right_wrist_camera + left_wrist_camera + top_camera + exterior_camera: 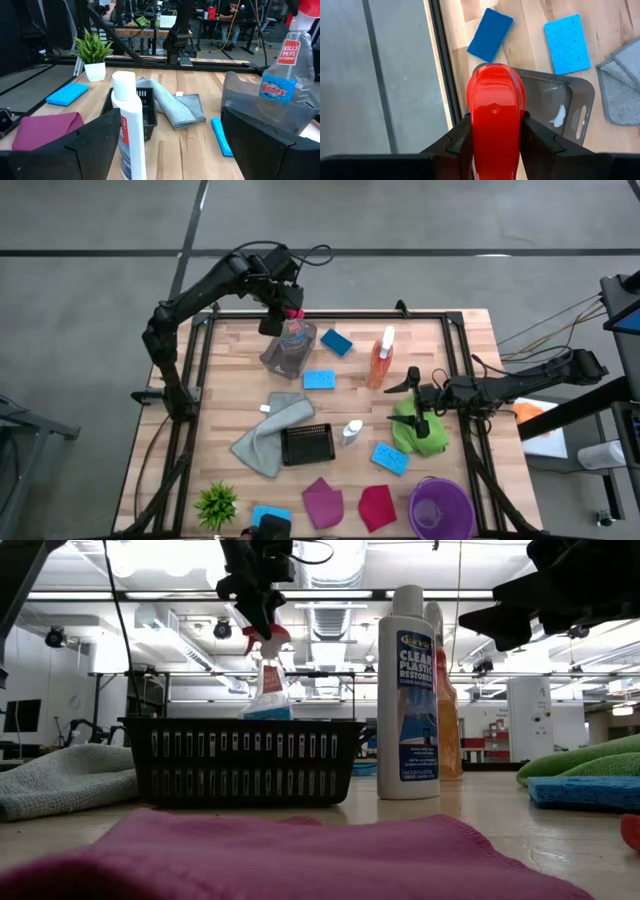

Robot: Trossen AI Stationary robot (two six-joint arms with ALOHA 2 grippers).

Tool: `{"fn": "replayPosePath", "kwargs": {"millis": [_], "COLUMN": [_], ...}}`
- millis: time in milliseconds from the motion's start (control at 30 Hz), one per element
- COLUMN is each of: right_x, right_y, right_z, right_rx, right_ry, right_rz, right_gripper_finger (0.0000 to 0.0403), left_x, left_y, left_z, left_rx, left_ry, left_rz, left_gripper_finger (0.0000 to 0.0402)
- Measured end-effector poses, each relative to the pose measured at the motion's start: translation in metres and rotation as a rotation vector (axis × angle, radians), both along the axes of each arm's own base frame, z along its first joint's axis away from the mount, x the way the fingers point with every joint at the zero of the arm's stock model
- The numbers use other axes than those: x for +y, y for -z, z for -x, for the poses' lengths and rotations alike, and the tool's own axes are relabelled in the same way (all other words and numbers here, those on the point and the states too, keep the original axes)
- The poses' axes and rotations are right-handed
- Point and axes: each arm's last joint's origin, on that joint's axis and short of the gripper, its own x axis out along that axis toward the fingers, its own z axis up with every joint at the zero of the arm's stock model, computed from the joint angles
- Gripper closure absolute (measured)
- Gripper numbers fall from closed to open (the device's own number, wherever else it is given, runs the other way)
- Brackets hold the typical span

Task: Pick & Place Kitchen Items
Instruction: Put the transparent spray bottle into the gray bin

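Observation:
My left gripper (pixel 283 308) is at the table's far left, shut on the red trigger head of the clear spray bottle (pixel 288 348). The bottle stands roughly upright below it (pixel 266 680); the black basket (pixel 245 760) hides its base in the low view. The orange spray bottle (pixel 381 362) stands upright on its base near the middle. Blue sponges (pixel 336 342) (pixel 318 379) (pixel 389 458) lie flat on the wood. Grey (pixel 268 432), magenta (pixel 322 502) and red (pixel 376 506) cloths lie flat. My right gripper (pixel 413 400) waits open over the green cloth (pixel 425 435). My left gripper pinches the bottle's red trigger head (pixel 495 107) between its two fingers (pixel 461 142), one on each side. It comes from above, slanting down. The clear body (pixel 560 100) hangs below the fingers. Whether the base rests on the table I cannot tell.
A white bottle (pixel 351 431) stands beside the black basket (pixel 306 444) in mid-table. A purple bowl (pixel 440 508) sits at the near right and a small spiky plant (pixel 217 502) at the near left. The table's black frame rail (pixel 440 60) runs close to the held bottle.

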Motion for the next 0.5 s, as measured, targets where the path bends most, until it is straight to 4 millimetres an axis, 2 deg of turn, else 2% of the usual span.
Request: {"fn": "replayPosePath", "kwargs": {"millis": [133, 500], "right_x": [0.0000, 0.0001], "right_y": [0.0001, 0.0001], "right_z": [-0.0001, -0.0001], "right_rx": [0.001, 0.001], "right_ry": [0.000, -0.002], "right_rz": [-0.003, -0.003], "right_gripper_finger": [0.0064, 0.0064], "left_x": [0.0001, 0.0057], "left_y": [-0.0001, -0.0014], "left_z": [-0.0001, -0.0022], "left_rx": [-0.001, -0.028], "left_ry": [0.000, -0.069], "left_rz": [-0.001, -0.049], "left_gripper_finger": [0.0272, 0.0214]}}
